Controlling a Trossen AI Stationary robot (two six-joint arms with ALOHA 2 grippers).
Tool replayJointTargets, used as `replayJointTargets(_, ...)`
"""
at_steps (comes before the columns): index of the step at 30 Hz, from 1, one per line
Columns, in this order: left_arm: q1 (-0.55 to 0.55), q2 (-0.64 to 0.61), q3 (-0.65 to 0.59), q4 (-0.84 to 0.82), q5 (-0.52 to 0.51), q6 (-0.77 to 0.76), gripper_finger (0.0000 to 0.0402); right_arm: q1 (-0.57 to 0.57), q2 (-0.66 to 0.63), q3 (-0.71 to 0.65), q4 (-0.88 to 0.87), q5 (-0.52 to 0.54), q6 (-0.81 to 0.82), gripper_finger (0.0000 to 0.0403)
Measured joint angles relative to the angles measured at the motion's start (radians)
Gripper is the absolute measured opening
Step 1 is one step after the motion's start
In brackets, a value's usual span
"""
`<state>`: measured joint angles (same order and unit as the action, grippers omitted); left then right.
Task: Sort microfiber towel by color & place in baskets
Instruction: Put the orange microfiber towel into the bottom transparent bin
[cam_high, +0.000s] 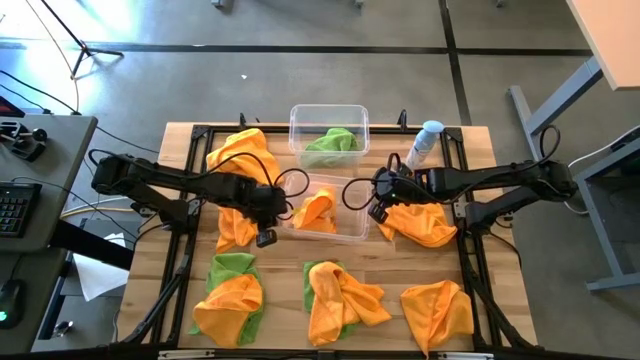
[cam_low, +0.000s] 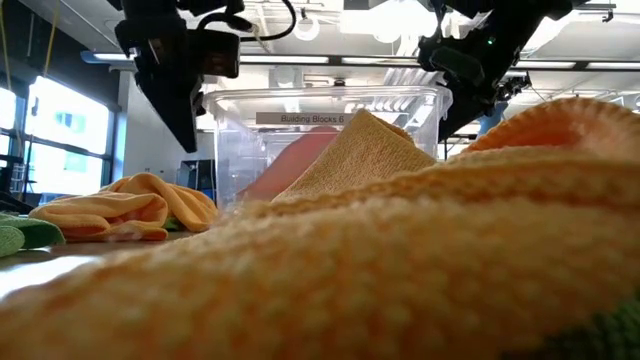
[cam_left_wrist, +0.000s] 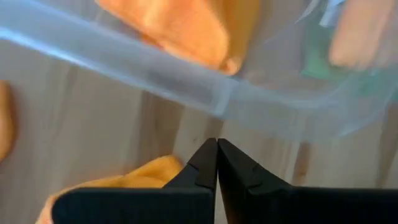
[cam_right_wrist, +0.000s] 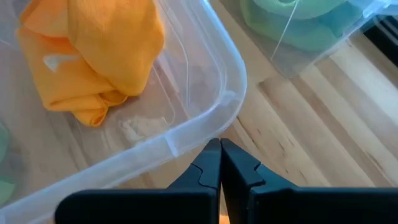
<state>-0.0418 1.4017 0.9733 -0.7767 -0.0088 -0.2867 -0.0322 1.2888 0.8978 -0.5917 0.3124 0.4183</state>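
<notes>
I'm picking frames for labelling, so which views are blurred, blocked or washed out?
Low view: an orange towel right at the lens fills the foreground, soft-focused, and ceiling lights blow out behind the tub. Left wrist view: the tub's rim is smeared and blurry. Right wrist and high views are sharp and evenly lit.

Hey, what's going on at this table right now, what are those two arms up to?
Two robot arms are sorting cloths by colour into clear tubs. The near tub holds one orange cloth; the far tub holds a green cloth. The left gripper and the right gripper flank the near tub, both shut and empty. Orange and green cloths, such as the pile in front, lie unsorted on the table, and a spray bottle stands at the back.
</notes>
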Motion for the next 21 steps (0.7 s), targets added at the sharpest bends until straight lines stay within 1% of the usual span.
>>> replayJointTargets(2, 0.0, 0.0, 0.0, -0.044, -0.043, -0.001, 0.0, 0.0, -0.003, 0.0, -0.032, -0.002, 0.006, 0.0)
replayJointTargets(6, 0.001, 0.0, 0.0, -0.149, -0.108, -0.034, 0.0, 0.0, -0.035, 0.0, -0.163, 0.011, 0.064, 0.0)
replayJointTargets(8, 0.002, 0.0, -0.002, -0.185, -0.116, -0.05, 0.0, 0.0, -0.066, 0.0, -0.236, 0.02, 0.106, 0.0)
replayJointTargets(12, -0.003, -0.015, -0.048, -0.192, -0.11, -0.112, 0.0, 0.007, -0.143, 0.0, -0.366, 0.022, 0.183, 0.0)
replayJointTargets(16, -0.029, -0.1, -0.144, -0.129, -0.105, -0.205, 0.0, 0.049, -0.219, 0.0, -0.47, 0.049, 0.255, 0.0)
replayJointTargets(19, -0.066, -0.206, -0.207, -0.063, -0.101, -0.299, 0.0, 0.106, -0.275, 0.0, -0.514, 0.052, 0.336, 0.0)
replayJointTargets(21, -0.099, -0.278, -0.224, -0.048, -0.104, -0.345, 0.0, 0.153, -0.307, 0.0, -0.52, 0.05, 0.387, 0.0)
